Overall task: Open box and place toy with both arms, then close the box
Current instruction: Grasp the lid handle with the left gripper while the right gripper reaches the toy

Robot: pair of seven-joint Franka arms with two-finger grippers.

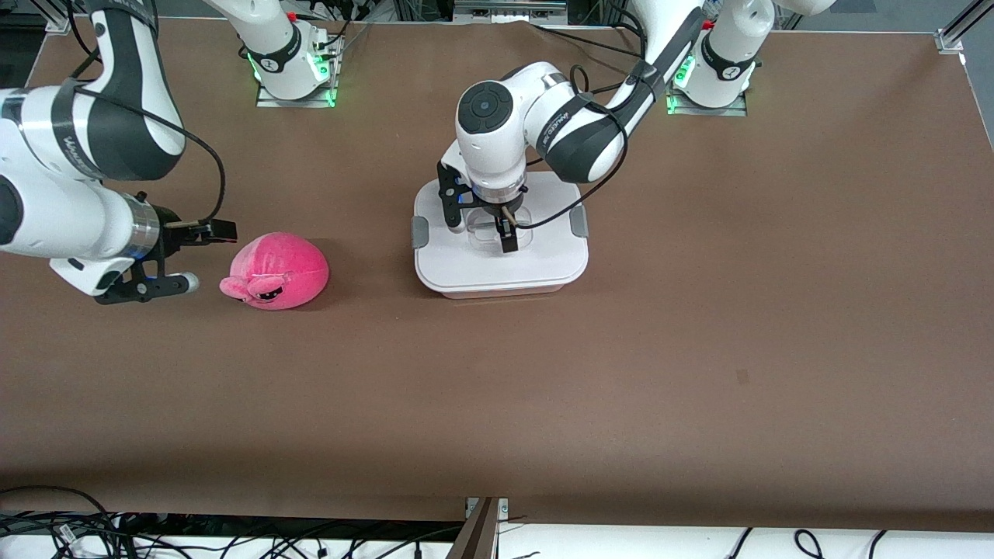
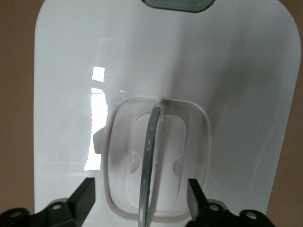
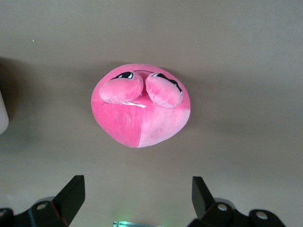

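while lid stays on box [image 1: 501, 268]: left gripper [image 1: 480, 230] over its clear handle [image 2: 149, 165], fingers spread, not touching; right gripper [image 1: 198, 256] beside toy [image 1: 276, 272], released.

table [image 1: 699, 326]: brown, matte | cables [image 1: 93, 532]: black, along near edge

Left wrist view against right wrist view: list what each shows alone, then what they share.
Only the left wrist view: the box lid, its clear recessed handle standing between the open left claw fingers. Only the right wrist view: the toy lying on the table, apart from the open right claw. Both share: the brown table and a pair of black fingers spread wide.
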